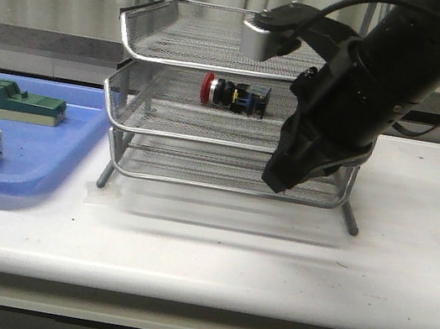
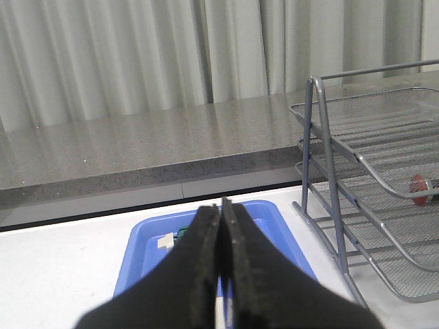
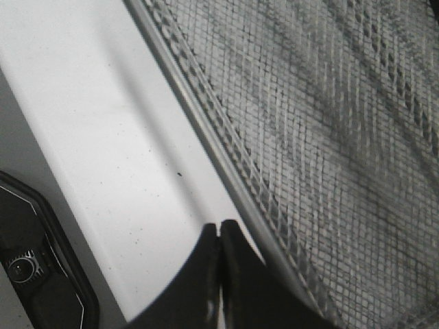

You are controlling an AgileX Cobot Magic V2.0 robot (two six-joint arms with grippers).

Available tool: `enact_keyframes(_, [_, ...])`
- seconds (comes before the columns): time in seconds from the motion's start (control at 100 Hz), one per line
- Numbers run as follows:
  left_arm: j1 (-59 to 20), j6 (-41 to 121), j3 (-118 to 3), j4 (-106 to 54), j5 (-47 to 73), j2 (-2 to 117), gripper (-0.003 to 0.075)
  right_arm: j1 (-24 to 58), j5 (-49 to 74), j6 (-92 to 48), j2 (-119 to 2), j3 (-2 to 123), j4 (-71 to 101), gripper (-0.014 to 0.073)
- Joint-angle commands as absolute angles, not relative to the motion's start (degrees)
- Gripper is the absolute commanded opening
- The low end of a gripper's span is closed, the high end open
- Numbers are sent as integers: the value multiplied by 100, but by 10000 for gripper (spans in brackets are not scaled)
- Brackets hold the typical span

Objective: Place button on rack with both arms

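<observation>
Button (image 1: pixel 234 95) rests on rack (image 1: pixel 128 106) tier 2, above-left of the right gripper (image 1: pixel 278 183), pressed together, empty, at the rack's front rim.

Button (image 1: pixel 234 95): red mushroom cap, black body, blue-yellow rear block; lies on side, cap pointing left, on middle tier of rack (image 1: pixel 138 48). Rack: three-tier silver wire-mesh, upright on table.

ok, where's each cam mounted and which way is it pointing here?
Front view: faces forward over the table at the rack, button on its middle tier; the right arm crosses in front.
Left wrist view: above the table's left side, looks across the blue tray toward the curtain; shut left gripper shows.
Right wrist view: close beside the rack, looks down along its mesh and the table; shut right gripper shows.
Shared: front and left wrist views both show rack, button, blue tray.
</observation>
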State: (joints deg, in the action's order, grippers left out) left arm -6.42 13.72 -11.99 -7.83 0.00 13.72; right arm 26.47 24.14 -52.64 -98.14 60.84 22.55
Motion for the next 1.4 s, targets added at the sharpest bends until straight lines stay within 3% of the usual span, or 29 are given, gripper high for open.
enact_keyframes(0.0, [-624,1309,-1369,-841,-480,1414,-20,2571,2264,-5271,-9489,6322,2455,-60])
enact_keyframes(0.32, [-624,1309,-1369,-841,-480,1414,-20,2476,2770,-4399,-8341,6316,3051,-60])
enact_keyframes(0.56, [-624,1309,-1369,-841,-480,1414,-20,1707,2689,-2452,-7056,6047,2017,-60])
enact_keyframes(0.85, [-624,1309,-1369,-841,-480,1414,-20,859,2425,-769,-5350,4871,858,-60])
enact_keyframes(1.39, [-624,1309,-1369,-841,-480,1414,-20,476,2449,-239,-2601,2936,767,-60])
